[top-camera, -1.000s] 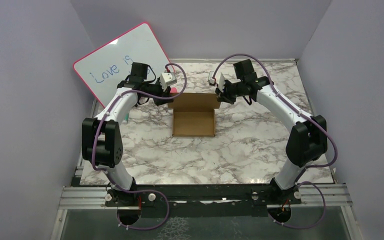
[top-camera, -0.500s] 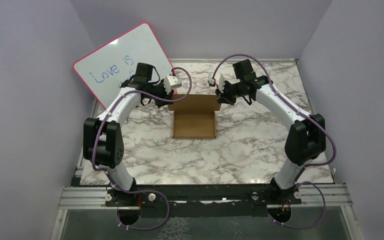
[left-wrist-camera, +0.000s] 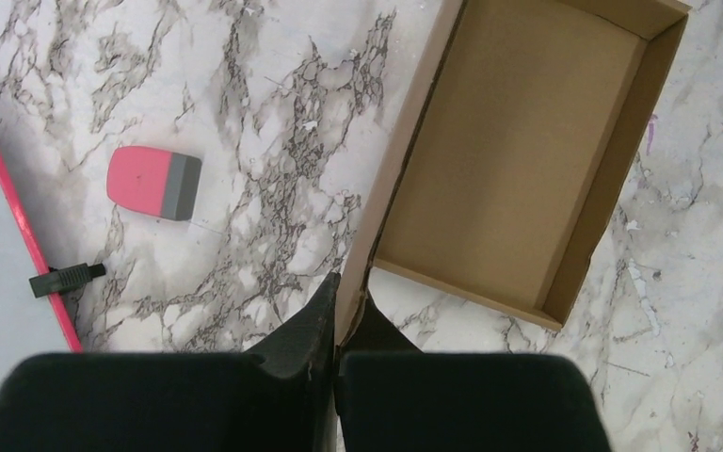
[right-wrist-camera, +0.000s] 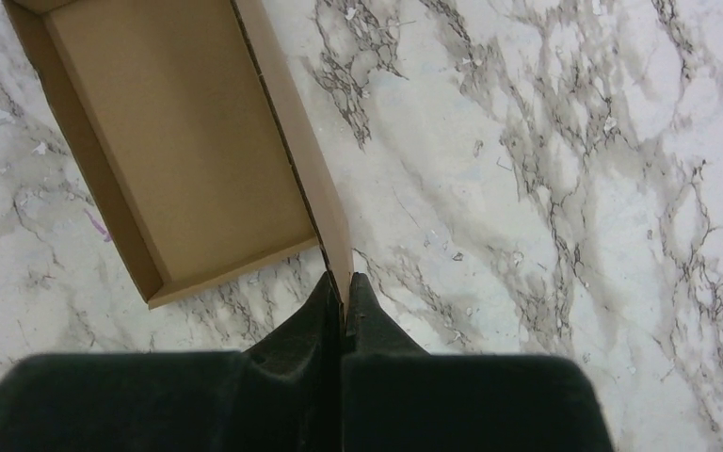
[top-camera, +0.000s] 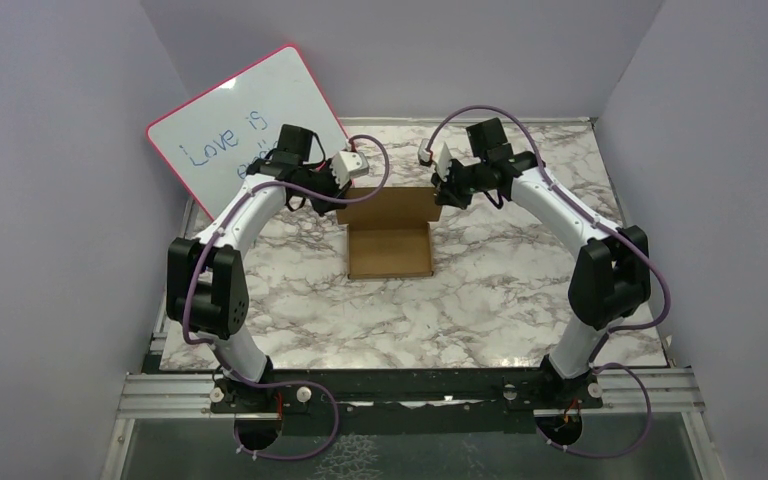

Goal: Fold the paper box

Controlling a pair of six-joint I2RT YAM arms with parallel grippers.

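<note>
Because the box point(left-wrist-camera: 508, 160) looks like light, easily creased cardboard, the left gripper point(left-wrist-camera: 337, 315) and right gripper point(right-wrist-camera: 343, 306) each pinch one end of its raised flap, the tray just ahead of their jaws.

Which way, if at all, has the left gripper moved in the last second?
Yes: the left gripper moved right, away from the whiteboard, onto the wall of the paper box.
</note>
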